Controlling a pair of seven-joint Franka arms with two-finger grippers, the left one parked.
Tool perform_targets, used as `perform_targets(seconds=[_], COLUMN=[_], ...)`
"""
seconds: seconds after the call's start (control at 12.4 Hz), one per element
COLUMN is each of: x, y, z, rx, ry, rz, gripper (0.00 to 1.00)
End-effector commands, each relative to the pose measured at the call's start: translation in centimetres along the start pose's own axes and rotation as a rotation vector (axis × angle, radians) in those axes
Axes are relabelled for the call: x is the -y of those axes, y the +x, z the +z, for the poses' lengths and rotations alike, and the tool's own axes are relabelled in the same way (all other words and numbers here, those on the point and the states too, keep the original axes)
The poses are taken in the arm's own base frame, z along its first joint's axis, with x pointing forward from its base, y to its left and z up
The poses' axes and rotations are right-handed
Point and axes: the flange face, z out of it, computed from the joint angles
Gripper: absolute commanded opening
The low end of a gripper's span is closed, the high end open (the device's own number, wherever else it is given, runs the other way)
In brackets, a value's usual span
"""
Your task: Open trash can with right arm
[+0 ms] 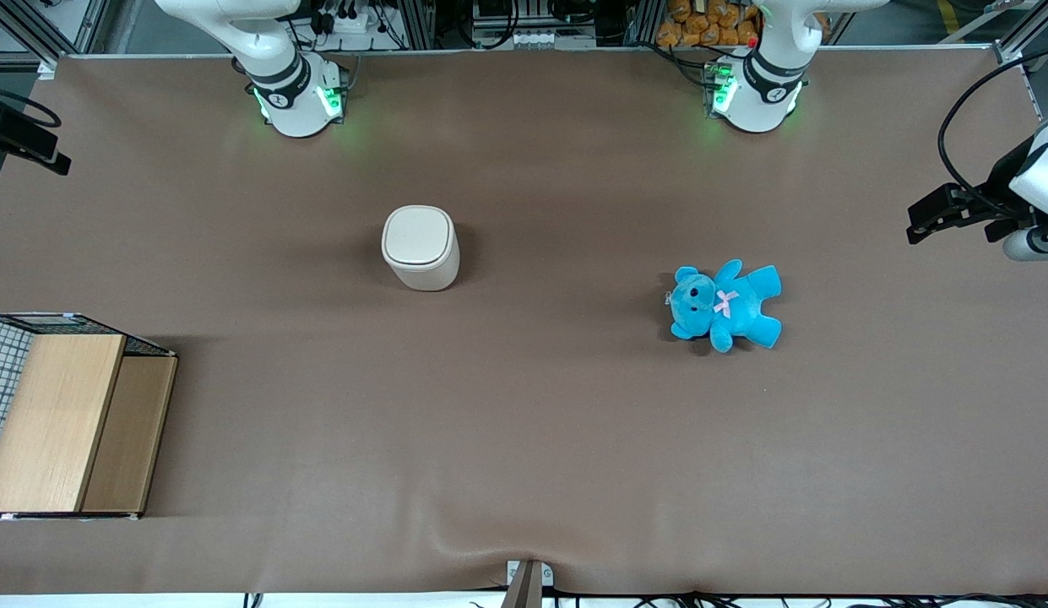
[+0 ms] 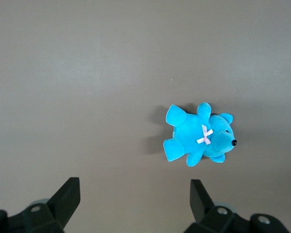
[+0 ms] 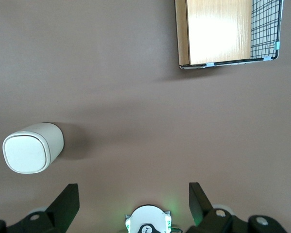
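The trash can (image 1: 420,247) is a small cream-white bin standing upright on the brown table, its flip lid lying flat and shut. It also shows in the right wrist view as the trash can (image 3: 33,148). My right arm rises from its base (image 1: 291,93), which is farther from the front camera than the bin. The gripper (image 3: 132,190) hangs high above the table, well away from the bin. Its black fingers (image 3: 67,201) are spread wide with nothing between them.
A blue teddy (image 1: 724,305) lies toward the parked arm's end of the table. A wooden box with wire mesh (image 1: 63,414) stands at the working arm's end, nearer the front camera than the bin. Brown table cover (image 1: 524,405) lies between them.
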Motion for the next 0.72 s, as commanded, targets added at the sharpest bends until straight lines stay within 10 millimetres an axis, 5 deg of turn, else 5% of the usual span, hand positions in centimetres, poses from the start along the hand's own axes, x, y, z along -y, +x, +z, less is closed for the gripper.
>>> perform_targets(seconds=[0.0, 0.4, 0.64], x=[-0.1, 0.5, 4.4], y=[-0.6, 0.2, 1.0], z=[-0.6, 0.0, 1.9], rx=[-0.003, 0.011, 0.056], ry=[-0.004, 0.025, 0.077], rz=[0.018, 0.0, -0.063], gripper=[1.0, 1.0, 1.0])
